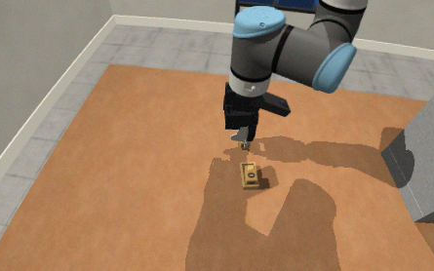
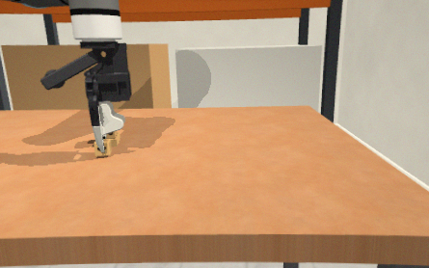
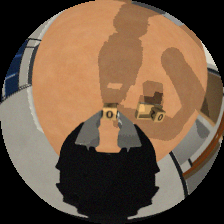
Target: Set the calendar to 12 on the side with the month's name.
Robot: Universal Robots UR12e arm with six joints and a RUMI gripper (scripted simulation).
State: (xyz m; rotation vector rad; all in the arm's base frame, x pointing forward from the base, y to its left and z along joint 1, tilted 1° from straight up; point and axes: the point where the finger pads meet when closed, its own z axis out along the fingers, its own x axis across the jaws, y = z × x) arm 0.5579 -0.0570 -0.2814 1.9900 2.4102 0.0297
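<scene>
My gripper [image 1: 244, 141] is shut on a small wooden digit cube [image 1: 242, 144] and holds it low over the orange table top, just behind the calendar tray. The tray [image 1: 250, 175] is a small wooden holder with the other cube in it, showing a 0 on top. In the exterior view the held cube [image 2: 101, 148] is close to the table, with the tray [image 2: 113, 141] right beside it. In the wrist view the held cube [image 3: 110, 114] sits between my fingertips and shows a 0; the tray [image 3: 151, 112] lies to its right. The month's name is too small to read.
A grey box [image 1: 426, 161] stands at the right edge of the table. A brown board [image 2: 79, 74] and a white board [image 2: 251, 77] stand behind the table, between dark frame posts [image 2: 330, 58]. The arm casts broad shadows around the tray.
</scene>
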